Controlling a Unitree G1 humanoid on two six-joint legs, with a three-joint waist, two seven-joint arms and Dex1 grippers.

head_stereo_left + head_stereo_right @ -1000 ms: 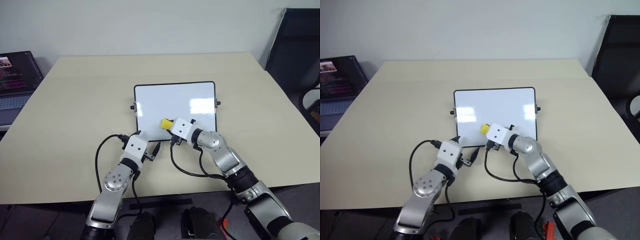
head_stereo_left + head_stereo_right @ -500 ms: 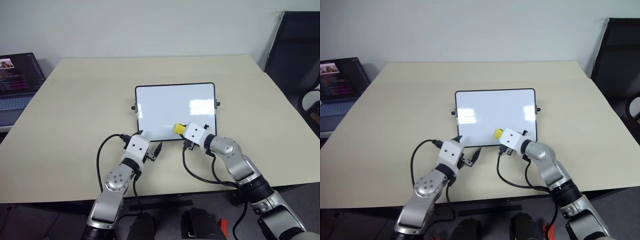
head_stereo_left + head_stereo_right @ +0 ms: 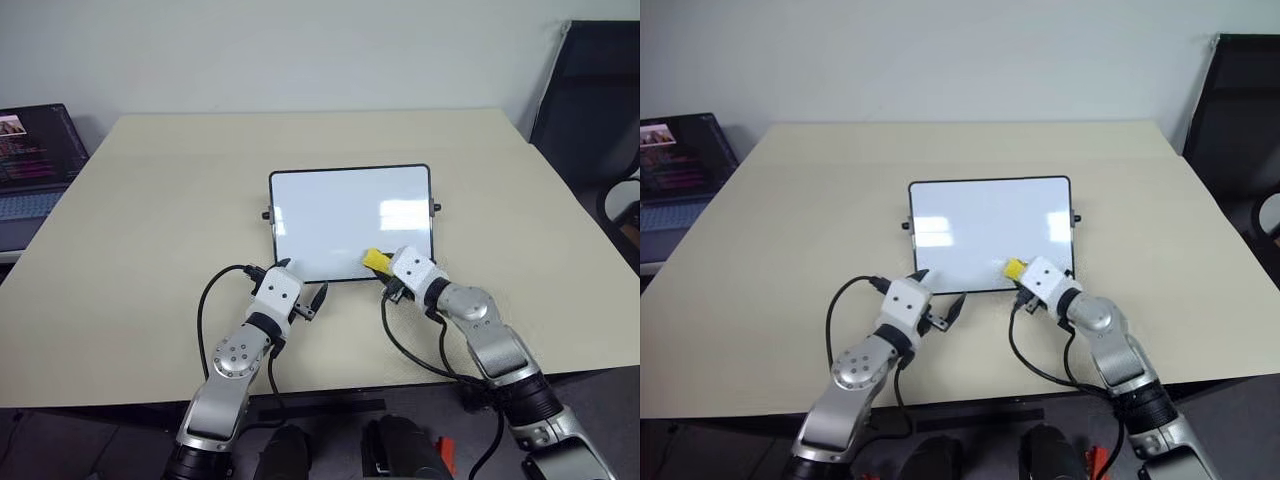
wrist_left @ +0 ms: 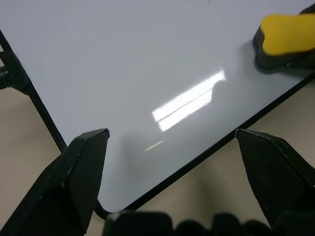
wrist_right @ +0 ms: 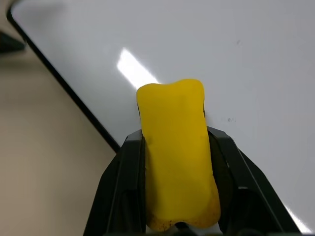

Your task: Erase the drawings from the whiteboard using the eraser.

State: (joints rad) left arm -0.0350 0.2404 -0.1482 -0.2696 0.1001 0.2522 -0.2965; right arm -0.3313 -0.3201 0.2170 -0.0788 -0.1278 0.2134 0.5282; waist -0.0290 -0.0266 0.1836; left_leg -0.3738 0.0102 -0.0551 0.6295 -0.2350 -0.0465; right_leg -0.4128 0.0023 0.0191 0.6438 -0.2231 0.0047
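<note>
The whiteboard [image 3: 340, 205] lies flat in the middle of the table, its surface plain white with glare. The drawings are out of view; I see just a few faint specks [image 5: 229, 119] near the eraser. My right gripper [image 3: 385, 268] is shut on the yellow eraser [image 3: 374, 260], which rests on the board by its near right corner. The eraser also shows as a yellow block between the black fingers [image 5: 123, 187]. My left gripper [image 3: 301, 283] stands open at the board's near left corner, its fingers [image 4: 83, 172] straddling the near edge, holding nothing.
An open laptop [image 3: 35, 150] sits off the table's left side. A black chair [image 3: 590, 90] stands at the far right. The beige table [image 3: 160, 190] has bare surface on all sides of the board. Black cables loop from both wrists.
My right gripper has slid the eraser to the right along the board's near edge, from about the middle to the near right corner. The left gripper has stayed put.
</note>
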